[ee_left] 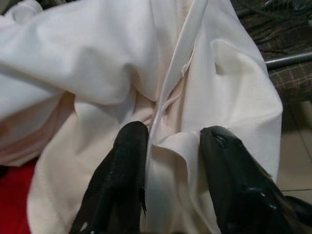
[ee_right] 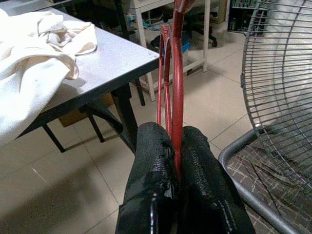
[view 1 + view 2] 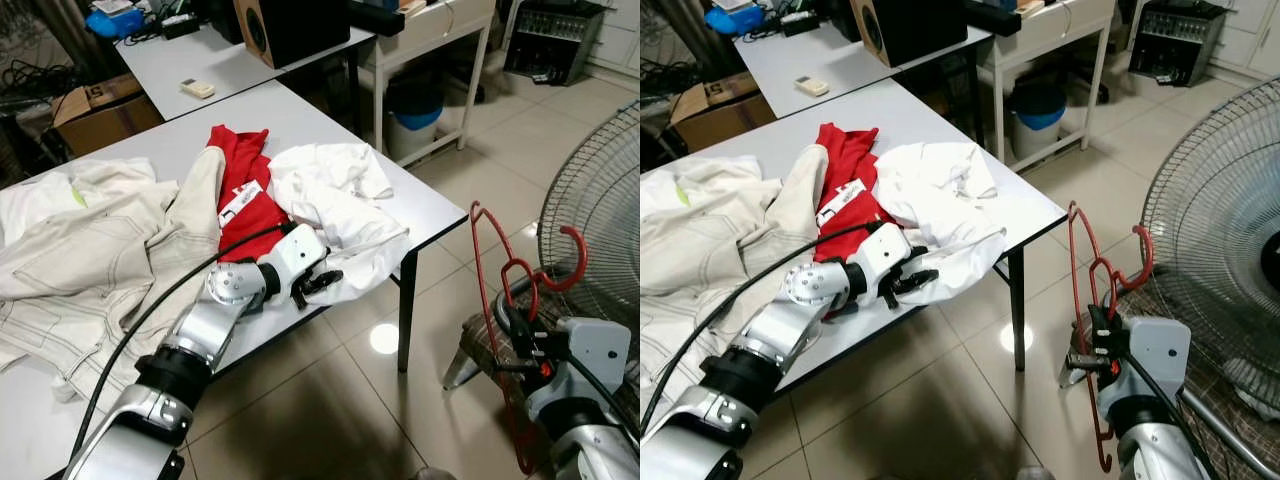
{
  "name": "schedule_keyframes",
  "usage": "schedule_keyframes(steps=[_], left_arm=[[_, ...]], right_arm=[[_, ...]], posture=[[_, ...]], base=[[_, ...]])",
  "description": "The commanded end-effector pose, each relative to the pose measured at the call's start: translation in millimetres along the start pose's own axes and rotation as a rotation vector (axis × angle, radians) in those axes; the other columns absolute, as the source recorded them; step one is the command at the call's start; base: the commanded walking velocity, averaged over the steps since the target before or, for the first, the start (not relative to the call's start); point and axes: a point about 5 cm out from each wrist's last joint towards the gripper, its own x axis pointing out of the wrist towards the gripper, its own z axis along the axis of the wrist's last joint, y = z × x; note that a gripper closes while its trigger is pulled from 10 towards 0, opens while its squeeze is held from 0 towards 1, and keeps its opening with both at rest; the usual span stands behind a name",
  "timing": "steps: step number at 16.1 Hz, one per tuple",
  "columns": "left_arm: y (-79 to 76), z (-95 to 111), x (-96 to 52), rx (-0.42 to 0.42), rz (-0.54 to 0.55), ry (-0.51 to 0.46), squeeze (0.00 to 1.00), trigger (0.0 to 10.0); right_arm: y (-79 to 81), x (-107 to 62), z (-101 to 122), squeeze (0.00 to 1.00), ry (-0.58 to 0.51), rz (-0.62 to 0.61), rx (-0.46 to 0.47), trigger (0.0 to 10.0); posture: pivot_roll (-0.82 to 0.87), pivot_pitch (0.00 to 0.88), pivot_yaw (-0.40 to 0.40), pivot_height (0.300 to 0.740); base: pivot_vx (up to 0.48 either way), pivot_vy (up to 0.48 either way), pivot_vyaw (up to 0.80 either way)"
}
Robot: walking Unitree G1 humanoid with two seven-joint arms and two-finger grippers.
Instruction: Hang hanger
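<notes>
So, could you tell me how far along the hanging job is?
Done: the right gripper is shut on the red hanger, held beside the table. In hand: the left gripper, jaws open, is at the white shirt near the table's edge. Left: the shirt is not on the hanger, and nothing is hung up.

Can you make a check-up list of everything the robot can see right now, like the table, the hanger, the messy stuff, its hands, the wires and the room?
Surface: grey table, mostly covered in clothes.
Job's things: red hanger held upright off the table edge; white shirt at the table corner.
Clutter: red garment, beige clothes, remote on the far table.
Grippers: left gripper open, fingers resting on the white shirt; right gripper shut on the red hanger.
Cables: black cable running along the left arm.
Surroundings: standing fan, cardboard box, speaker, tiled floor.
</notes>
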Motion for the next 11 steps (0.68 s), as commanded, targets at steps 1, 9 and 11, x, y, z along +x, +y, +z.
schedule_keyframes(steps=[1, 9, 11], left_arm=[[-0.7, 3, -3.5, -0.016, -0.017, -0.023, 0.00, 0.0], [-3.8, 13, -3.6, -0.088, -0.058, -0.069, 0.00, 0.0], [-3.4, 13, -4.2, -0.091, -0.060, -0.066, 0.00, 0.0]], right_arm=[[3.6, -0.6, 0, 0.00, -0.007, 0.006, 0.005, 10.0], [6.0, 2.0, -1, 0.00, -0.012, 0.012, -0.005, 10.0], [6.5, 2.7, -1, 0.00, -0.012, 0.014, -0.005, 10.0]], posture=[[-0.21, 0.048, 0.185, 0.740], [-0.21, 0.040, 0.188, 0.740], [-0.20, 0.039, 0.188, 0.740]], base=[[0.000, 0.000, 0.00], [0.000, 0.000, 0.00], [0.000, 0.000, 0.00]])
